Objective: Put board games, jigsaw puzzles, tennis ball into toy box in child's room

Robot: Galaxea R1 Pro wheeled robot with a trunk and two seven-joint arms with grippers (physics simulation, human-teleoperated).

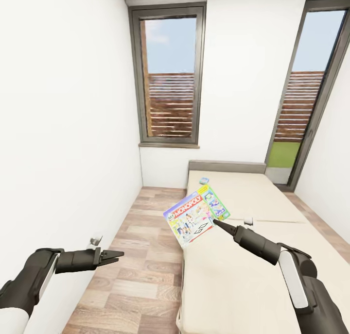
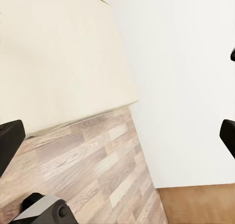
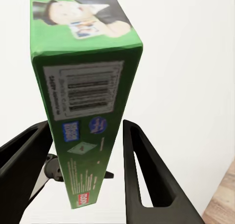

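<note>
My right gripper [image 1: 217, 223] is shut on the green Monopoly board game [image 1: 196, 216] and holds it in the air, tilted, over the near left part of the bed [image 1: 253, 261]. In the right wrist view the box's green edge with a barcode [image 3: 83, 111] stands between the two black fingers [image 3: 142, 170]. A small blue board game [image 1: 203, 180] lies on the beige mattress near the grey headboard. My left gripper [image 1: 114, 256] hangs open and empty over the wood floor by the left wall. Its fingers [image 2: 10, 141] sit far apart in the left wrist view, with the bed's corner [image 2: 63, 67] beyond. The toy box and table are out of view.
A narrow strip of wood-plank floor [image 1: 141, 256] runs between the white left wall [image 1: 63, 144] and the bed. A tall dark-framed window [image 1: 169, 76] is in the far wall, and a glazed door [image 1: 311, 96] stands at the right.
</note>
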